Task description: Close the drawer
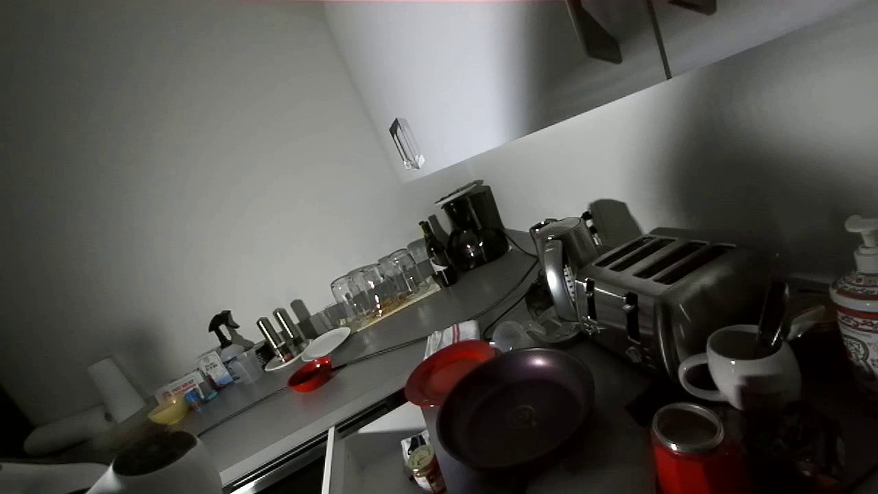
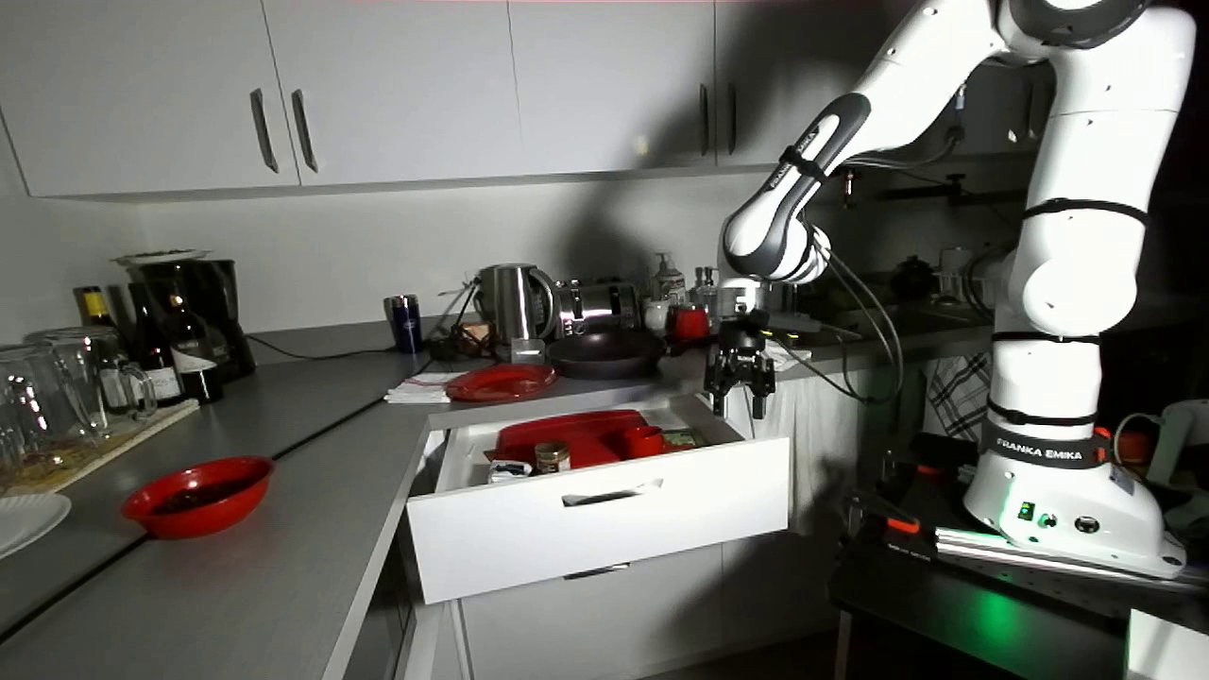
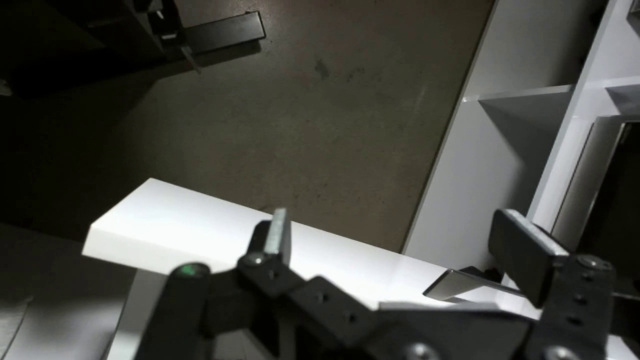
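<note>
Drawer (image 2: 604, 529), pale grey-white and flat-panelled, stands pulled out, one end below my black, jointed, two-fingered claw (image 2: 739, 406); I read the claw released, fingers spread.

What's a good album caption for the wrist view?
Pincer open, drawer open, and the floor below.

We see white wall cupboards (image 2: 397, 85) with dark handles (image 2: 263, 130) above a plain pale wall (image 2: 378, 246), and beneath it a grey counter (image 2: 302, 548) that turns a corner. Pale cloth (image 2: 820, 420) hangs below the counter, and near it we find a black table (image 2: 930, 600). In the wrist view we look down on a brownish floor (image 3: 360, 145) with dark stains (image 3: 321, 69). Hard light falls on the cupboards, a broad shadow (image 2: 604, 222) crosses them, and past the table the room is dark.
</note>
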Action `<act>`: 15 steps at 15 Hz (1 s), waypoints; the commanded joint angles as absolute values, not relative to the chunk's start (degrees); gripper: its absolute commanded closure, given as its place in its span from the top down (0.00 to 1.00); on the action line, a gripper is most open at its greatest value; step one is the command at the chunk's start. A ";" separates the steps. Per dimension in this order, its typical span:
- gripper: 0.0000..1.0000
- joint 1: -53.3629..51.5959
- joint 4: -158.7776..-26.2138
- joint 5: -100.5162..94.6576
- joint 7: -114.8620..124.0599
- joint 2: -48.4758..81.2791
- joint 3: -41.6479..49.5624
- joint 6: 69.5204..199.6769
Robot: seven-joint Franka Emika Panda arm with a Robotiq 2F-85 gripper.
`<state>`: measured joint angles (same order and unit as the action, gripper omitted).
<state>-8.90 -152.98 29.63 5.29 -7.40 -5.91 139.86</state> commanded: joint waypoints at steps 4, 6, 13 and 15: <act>1.00 -9.15 -152.78 34.10 6.95 -1.96 -6.85 143.50; 1.00 -9.20 -152.87 33.82 7.82 -0.41 -7.34 145.11; 1.00 -9.14 -152.93 29.11 14.73 8.02 -8.11 156.77; 1.00 -9.15 -152.70 27.48 17.12 10.83 -7.76 159.90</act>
<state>-9.00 -153.15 30.40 12.73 6.61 -7.86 155.05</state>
